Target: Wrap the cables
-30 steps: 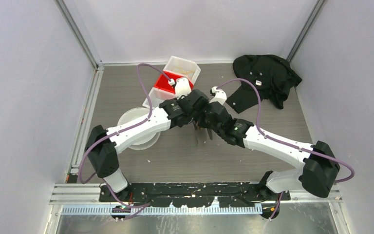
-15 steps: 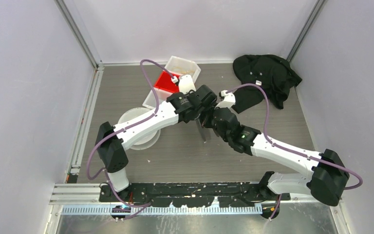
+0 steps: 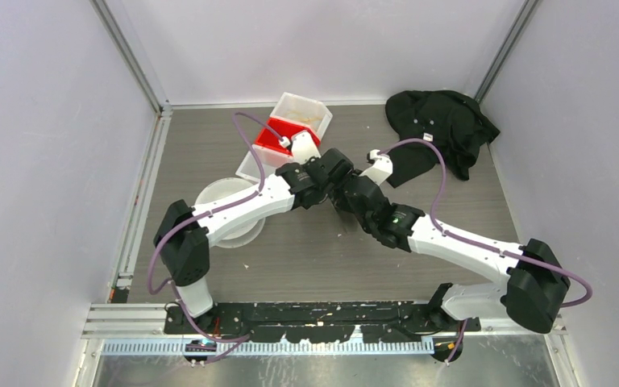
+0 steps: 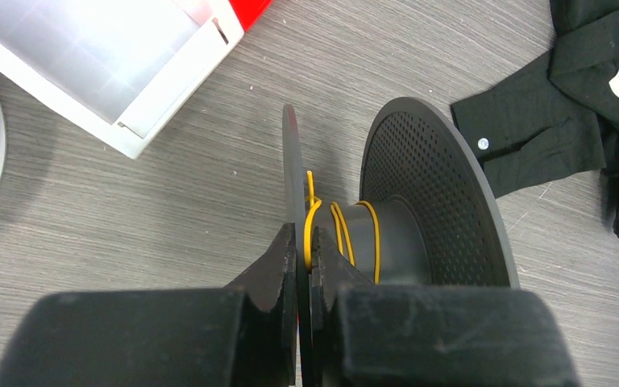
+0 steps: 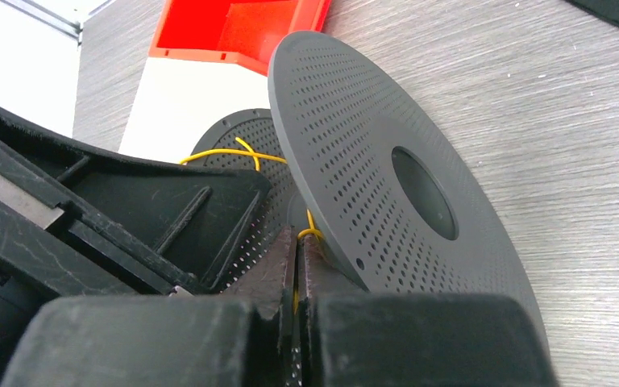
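A black spool (image 4: 439, 177) with perforated flanges is held on edge above the table. My left gripper (image 4: 300, 235) is shut on its thin flange (image 4: 289, 161). The yellow cable (image 4: 376, 242) runs in a few loose turns round the hub. In the right wrist view the big flange (image 5: 346, 129) fills the middle. There my right gripper (image 5: 298, 235) is shut on the cable (image 5: 313, 231) between the flanges, and a loose loop (image 5: 218, 151) crosses behind. From above, both grippers (image 3: 340, 193) meet mid-table and the arms hide the spool.
A red bin (image 3: 272, 135) between two white bins stands just behind the grippers. A white perforated disc (image 3: 224, 211) lies to the left under the left arm. A black shirt (image 3: 439, 129) lies crumpled at the back right.
Both grippers have moved together slightly to the right with the spool. The spool showed below the wrists a second ago and is now covered by them.
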Motion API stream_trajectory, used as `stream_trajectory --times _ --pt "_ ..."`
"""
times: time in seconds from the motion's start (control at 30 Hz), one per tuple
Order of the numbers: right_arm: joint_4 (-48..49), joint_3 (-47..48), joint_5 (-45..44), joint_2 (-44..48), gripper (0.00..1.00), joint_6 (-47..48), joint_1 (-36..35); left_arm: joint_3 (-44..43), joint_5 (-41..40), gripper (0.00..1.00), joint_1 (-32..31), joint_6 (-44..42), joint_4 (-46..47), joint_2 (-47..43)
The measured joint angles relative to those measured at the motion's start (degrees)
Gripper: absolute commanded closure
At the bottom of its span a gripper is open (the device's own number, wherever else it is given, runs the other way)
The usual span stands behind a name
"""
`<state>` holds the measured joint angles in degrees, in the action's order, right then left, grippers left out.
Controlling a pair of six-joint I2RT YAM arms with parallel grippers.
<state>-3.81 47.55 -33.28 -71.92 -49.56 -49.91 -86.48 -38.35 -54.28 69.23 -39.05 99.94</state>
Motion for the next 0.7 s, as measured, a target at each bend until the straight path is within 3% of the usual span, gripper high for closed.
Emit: stream_trajectory --times 0.1,0.2,0.4,0.7 --pt "-1.18 0.90 -0.04 -0.52 0.99 -1.20 -0.02 0.37 0.04 0.99 0.02 0.52 0.44 -0.22" --pt "-1.44 1.11 -0.09 -0.85 0.99 -2.34 -0.02 0.85 0.57 0.88 0.15 0.72 0.87 -0.66" --pt "-1.40 0.83 -0.66 -1.51 0.99 -4.68 -0.07 2.60 2.99 0.83 0.68 0.74 1.95 -1.84" --pt "-1.51 -0.55 -3.43 -1.53 0.99 -6.10 0.35 4.28 6.12 0.54 1.01 0.37 1.92 -5.22"
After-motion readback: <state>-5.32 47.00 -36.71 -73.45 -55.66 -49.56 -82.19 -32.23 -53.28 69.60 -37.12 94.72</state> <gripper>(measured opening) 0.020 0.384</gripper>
